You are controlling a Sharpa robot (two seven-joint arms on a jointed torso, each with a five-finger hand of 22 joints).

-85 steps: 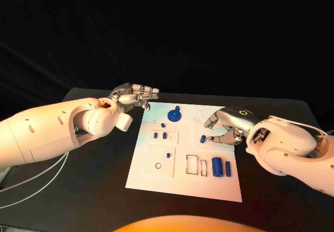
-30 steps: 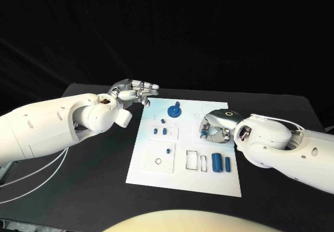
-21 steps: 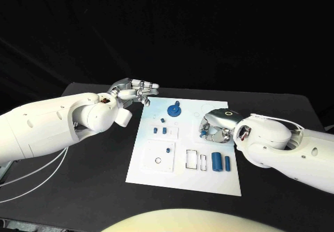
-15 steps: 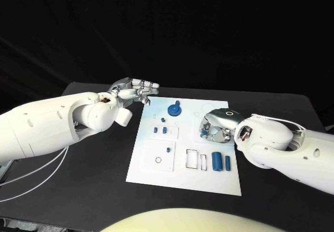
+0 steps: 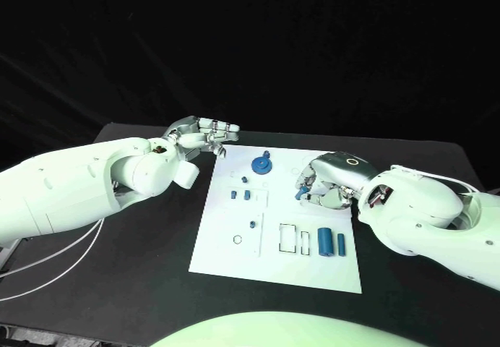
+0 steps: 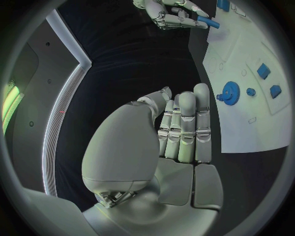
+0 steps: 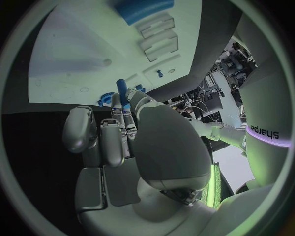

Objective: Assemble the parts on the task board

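A black table (image 5: 125, 289) carries a white task board (image 5: 276, 260) lying flat at its middle, with the robot's arms coming in from either side.

The right hand (image 5: 325, 184) hovers over the right part of the board, about halfway along its length. Its fingers are curled together, and a small blue peg (image 5: 303, 192) is pinched at their tips, pointing down toward the board. The left wrist view shows the same grip from across the table: the peg (image 6: 207, 21) sticks out from the closed fingertips of the right hand (image 6: 172, 14). In the right wrist view the peg (image 7: 123, 91) rises just past the fingertips, above the white board (image 7: 73, 54).

The left hand (image 5: 200, 135) hangs over the table just beyond the board's far left corner. Its fingers are drawn in close together and curled, and nothing is visible in them. In its own wrist view the fingers (image 6: 186, 125) lie side by side, touching, with the thumb alongside.

On the board, a blue gear (image 5: 261, 168) sits near the far edge, with a small blue piece (image 5: 266, 155) just beyond it. Two short blue pegs (image 5: 240, 194) stand side by side left of centre, with another small blue piece (image 5: 243, 180) a little farther off. Two blue cylinders (image 5: 332, 243), one thick and one thin, lie side by side near the right edge, closer to the robot, just right of two rectangular cut-outs (image 5: 292, 240). A small ring (image 5: 238, 240) lies on the near left part.
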